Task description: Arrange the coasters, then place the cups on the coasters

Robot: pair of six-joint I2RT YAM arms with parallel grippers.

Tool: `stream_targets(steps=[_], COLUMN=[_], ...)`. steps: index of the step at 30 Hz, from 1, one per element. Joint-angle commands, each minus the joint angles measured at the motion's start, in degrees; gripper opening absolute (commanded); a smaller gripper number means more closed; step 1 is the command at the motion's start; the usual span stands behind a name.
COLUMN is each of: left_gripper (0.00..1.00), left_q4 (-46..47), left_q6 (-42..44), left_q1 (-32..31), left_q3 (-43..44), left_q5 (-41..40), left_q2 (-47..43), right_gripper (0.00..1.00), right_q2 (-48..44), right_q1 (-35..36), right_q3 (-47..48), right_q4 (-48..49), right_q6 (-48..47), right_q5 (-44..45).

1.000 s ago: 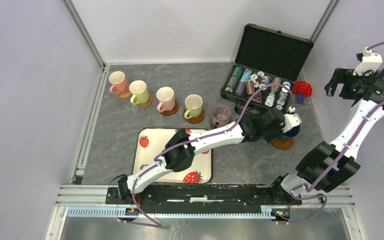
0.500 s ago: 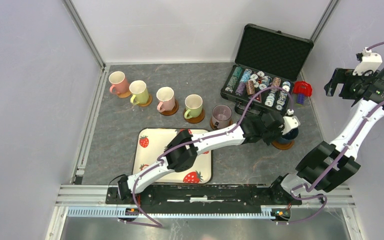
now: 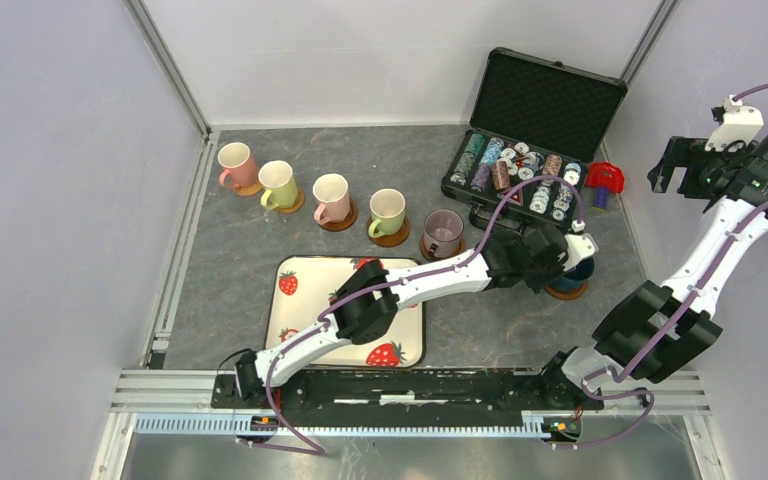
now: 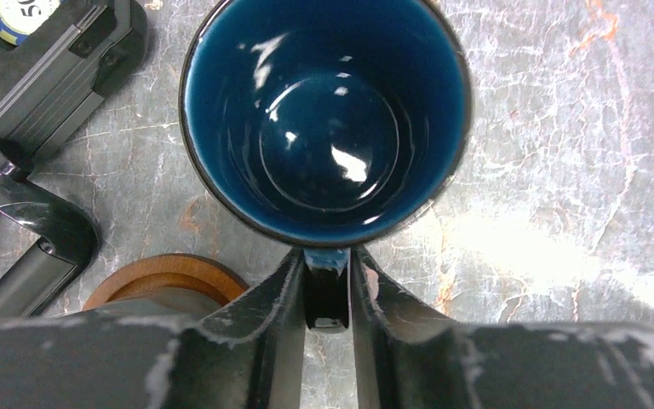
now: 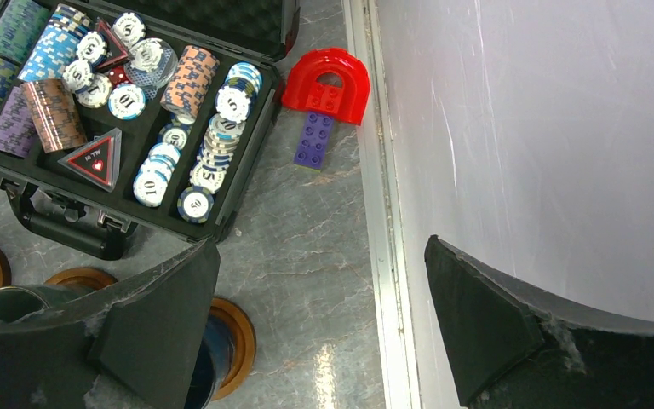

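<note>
Left claw (image 4: 327, 273) pinches dark blue cup (image 4: 324, 128) handle; right claw (image 5: 322, 256) — jaws wide.

cup (image 4: 324, 119): glossy dark-blue glaze, I'd say ceramic
coaster (image 4: 166, 271): smooth brown wood, matt
bench (image 4: 562, 170): grey marbled, faint sheen
left gripper (image 4: 327, 257): matt black, scuffed grey

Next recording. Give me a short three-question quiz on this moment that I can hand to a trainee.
1. True or false: the left tool is clamped on the handle of the dark blue cup.
2. Counting from the pink cup at the far left, how many cups stand in that row on coasters? A three, B five, C seven.
3. Fill in: the right tool, raised by the right wall, has its jaws ____.
Key: 1 true; 2 C; 3 open.
</note>
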Motion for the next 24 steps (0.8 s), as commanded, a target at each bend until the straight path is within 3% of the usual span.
stream_targets(steps=[1, 4, 12, 16, 24], left_gripper=[0.38, 0.53, 0.71, 0.66, 0.41], left_q4=[5.38, 4.84, 3.02, 2.7, -0.96], left_q6=[-2.35, -2.37, -2.4, -1.8, 2.16], left_q1=[-0.42, -0.41, 0.12, 0.87, 1.67], left_q3=[1.77, 2.75, 3.14, 2.17, -2.73], left_q5=[0.8, 0.8, 2.19, 1.23, 2.38], left_q2=[-1.68, -2.78, -9.17, -11.36, -13.19], right_gripper=[0.98, 0.98, 0.98, 0.98, 0.98], right_q2=[0.07, 0.0, -0.34, -0.81, -1.22], right_q1=[-0.2, -0.21, -0.26, -0.18, -0.22], right_q3=[1.08, 0.71, 0.12, -0.5, -0.46], right_q4=[1.38, 1.38, 1.65, 1.91, 2.08], right_q6=[-0.48, -0.31, 0.03, 0.39, 0.74], right_q5=[-0.79, -1.08, -2.68, -3.4, -3.51])
